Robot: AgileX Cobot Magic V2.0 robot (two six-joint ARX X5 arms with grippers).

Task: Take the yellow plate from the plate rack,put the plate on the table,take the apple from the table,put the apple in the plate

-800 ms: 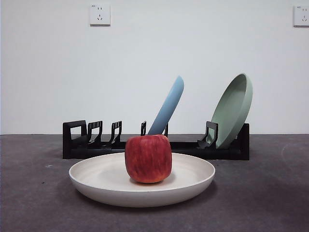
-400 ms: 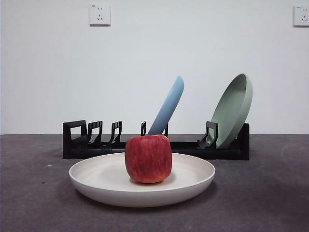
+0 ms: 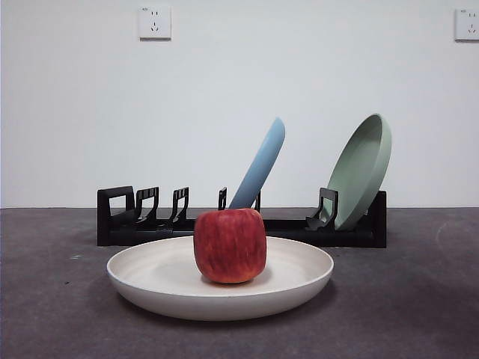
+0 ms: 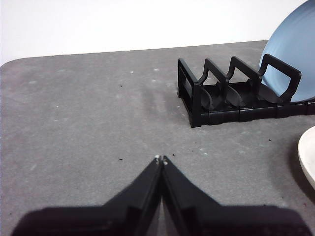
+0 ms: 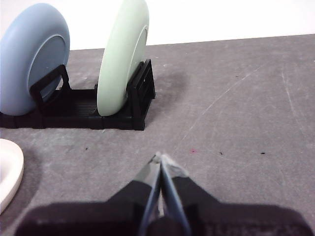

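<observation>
The red apple [image 3: 230, 245] sits upright in the middle of the cream yellow plate [image 3: 161, 280], which lies flat on the dark grey table [image 3: 419, 299] in front of the black plate rack [image 3: 123, 217]. The plate's rim shows at the edge of the left wrist view [image 4: 308, 153] and of the right wrist view [image 5: 9, 169]. My left gripper [image 4: 161, 159] is shut and empty over bare table, near the rack's [image 4: 231, 96] handle end. My right gripper [image 5: 160, 158] is shut and empty over bare table, near the rack's [image 5: 98, 110] other end. Neither arm shows in the front view.
A light blue plate [image 3: 262, 164] and a pale green plate [image 3: 363, 170] lean in the rack's slots; both also show in the right wrist view, blue [image 5: 32, 56] and green [image 5: 123, 54]. A white wall with two sockets [image 3: 154, 22] stands behind.
</observation>
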